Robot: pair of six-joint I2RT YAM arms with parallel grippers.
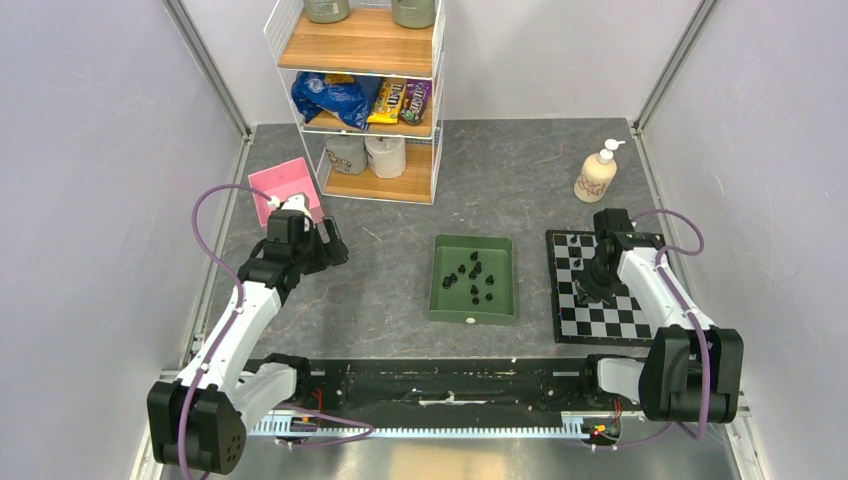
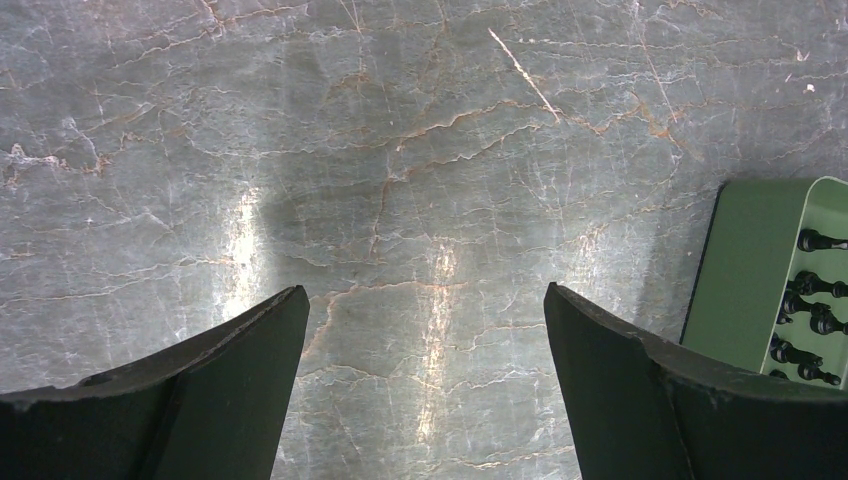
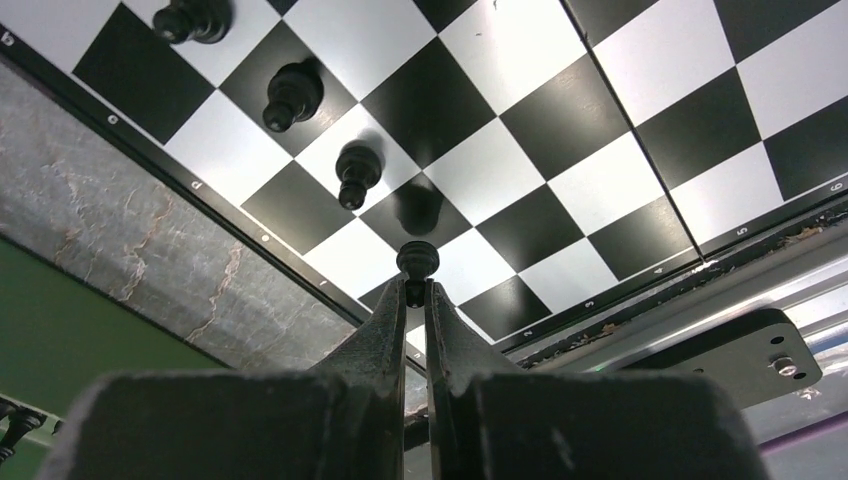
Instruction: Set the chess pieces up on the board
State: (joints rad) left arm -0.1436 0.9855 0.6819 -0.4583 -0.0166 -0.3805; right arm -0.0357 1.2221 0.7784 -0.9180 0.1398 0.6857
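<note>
Top external: right jaws sit over the board [image 1: 590,325]. A green tray [image 1: 438,300] holding loose black chess pieces [image 1: 473,280] lies between the two arms.

Left wrist: left jaws spread wide apart above the counter [image 2: 400,180] – tray corner off to their right, pieces lying inside.

Right wrist: right jaws clamped on a black pawn [image 3: 417,260] at their tips – three more pawns [image 3: 357,172] stand on the board ahead-left.
</note>
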